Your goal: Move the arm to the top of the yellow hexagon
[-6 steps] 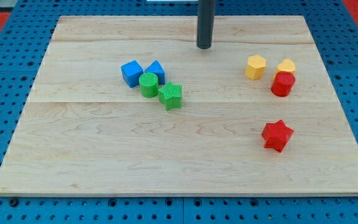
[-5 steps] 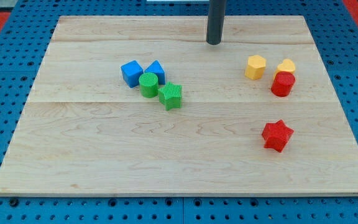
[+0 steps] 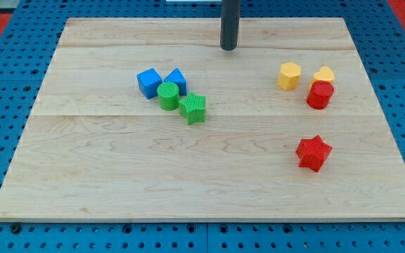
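Since the earlier frames my tip (image 3: 228, 48) has been carried back toward the view's left: it had been shifted toward the view's right, closer to the yellow blocks, and is now found slightly left of where it stood at first, near the top edge of the wooden board (image 3: 118, 176) and a little right of its middle. None of the blocks has been displaced. No gripper is carried by the rod, so nothing is held or clamped; the tip stands free, touching no block. The yellow hexagon (image 3: 289, 75) is seen in the board's upper right part, well apart from the tip, to its right and somewhat lower in the view. Just beside it on the right lies a second yellow block (image 3: 323, 74), its shape not clear, with a red cylinder (image 3: 320, 95) touching that block from below; a red star (image 3: 313, 152) sits lower down, toward the right edge. Left of centre, a blue cube (image 3: 148, 82), a second blue block (image 3: 176, 79), a green cylinder (image 3: 167, 95) and a green star-like block (image 3: 193, 108) are clustered. The leftward shift is judged to have widened the gap, so a move to the right, ending just above the hexagon, remains to be made.
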Controlling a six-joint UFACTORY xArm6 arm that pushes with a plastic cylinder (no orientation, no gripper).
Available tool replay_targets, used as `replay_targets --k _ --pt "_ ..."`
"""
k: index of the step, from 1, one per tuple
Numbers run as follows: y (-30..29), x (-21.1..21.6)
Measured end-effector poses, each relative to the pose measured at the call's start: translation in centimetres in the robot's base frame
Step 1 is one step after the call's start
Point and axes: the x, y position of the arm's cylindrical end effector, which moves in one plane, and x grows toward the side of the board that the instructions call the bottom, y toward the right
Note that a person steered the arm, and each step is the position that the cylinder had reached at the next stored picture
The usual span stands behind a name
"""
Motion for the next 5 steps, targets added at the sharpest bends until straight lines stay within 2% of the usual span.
replay_targets --k 1,2,4,5 --pt "-0.6 2.4" --pt "2.4 1.7" --pt "12.0 -0.9" --pt "15.4 0.4"
